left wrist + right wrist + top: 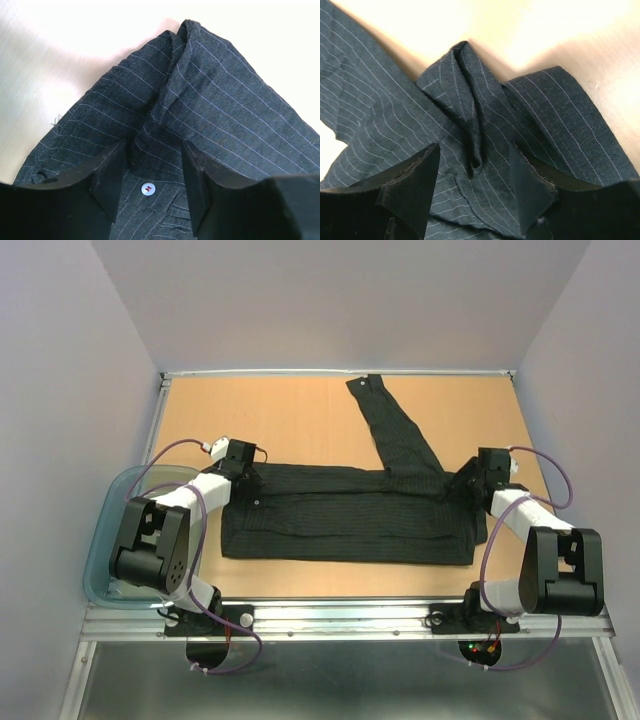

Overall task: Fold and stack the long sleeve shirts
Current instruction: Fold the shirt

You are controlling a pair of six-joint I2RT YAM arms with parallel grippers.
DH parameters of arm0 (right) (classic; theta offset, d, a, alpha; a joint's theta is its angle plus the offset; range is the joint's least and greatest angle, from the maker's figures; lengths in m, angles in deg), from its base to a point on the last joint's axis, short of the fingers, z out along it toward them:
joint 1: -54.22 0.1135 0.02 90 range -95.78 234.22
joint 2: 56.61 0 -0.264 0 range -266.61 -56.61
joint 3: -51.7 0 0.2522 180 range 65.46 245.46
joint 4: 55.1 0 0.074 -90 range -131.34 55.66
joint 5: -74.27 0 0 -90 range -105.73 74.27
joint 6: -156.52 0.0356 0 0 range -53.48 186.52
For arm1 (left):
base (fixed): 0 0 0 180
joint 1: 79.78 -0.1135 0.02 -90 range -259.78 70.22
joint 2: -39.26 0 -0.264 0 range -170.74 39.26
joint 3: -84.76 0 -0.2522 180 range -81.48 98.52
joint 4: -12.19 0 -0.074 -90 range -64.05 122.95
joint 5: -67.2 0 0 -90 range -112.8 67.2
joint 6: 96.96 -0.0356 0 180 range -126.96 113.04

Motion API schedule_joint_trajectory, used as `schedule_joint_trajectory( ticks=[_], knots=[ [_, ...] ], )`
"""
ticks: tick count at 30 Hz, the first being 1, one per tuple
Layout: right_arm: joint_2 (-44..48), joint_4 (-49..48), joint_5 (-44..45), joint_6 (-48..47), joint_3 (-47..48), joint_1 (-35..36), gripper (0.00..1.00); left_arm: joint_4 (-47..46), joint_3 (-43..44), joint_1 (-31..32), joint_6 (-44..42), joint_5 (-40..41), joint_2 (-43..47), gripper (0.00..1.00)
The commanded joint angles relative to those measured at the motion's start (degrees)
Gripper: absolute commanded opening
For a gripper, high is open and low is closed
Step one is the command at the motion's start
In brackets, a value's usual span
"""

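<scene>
One black pinstriped long sleeve shirt (350, 525) lies across the table as a wide flat band, with one sleeve (395, 435) running up toward the far edge. My left gripper (250, 478) is low over the band's far left corner. In the left wrist view my left gripper (152, 150) stands open, with a raised fold (172, 95) and a white button (148, 188) between its fingers. My right gripper (462, 483) sits at the far right corner, near the sleeve's root. Seen from the right wrist, my right gripper (475, 150) is open astride a puckered ridge of cloth (467, 100).
A translucent blue-grey tub (103, 530) hangs off the table's left edge beside my left arm. Bare wood (270, 415) shows beyond the shirt, and grey walls close in the far side and both flanks. A metal rail (340, 615) runs along the near edge.
</scene>
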Motion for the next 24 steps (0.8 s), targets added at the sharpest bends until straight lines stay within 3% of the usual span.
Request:
schedule_joint_trajectory(
  ticks=[1,9,24],
  knots=[
    [0.0,-3.6,-0.1,-0.1,-1.9,-0.6,0.63,0.0,1.2,-0.3,-0.4,1.9,-0.1,0.52],
    [-0.5,-4.0,2.2,-1.8,-3.1,-2.2,0.58,2.0,3.2,-0.3,-3.7,6.1,-0.5,0.17],
    [-3.9,-5.0,3.8,-2.6,-3.9,-5.0,0.49,4.8,7.6,-0.3,-11.0,11.3,-3.3,0.17]
  ],
)
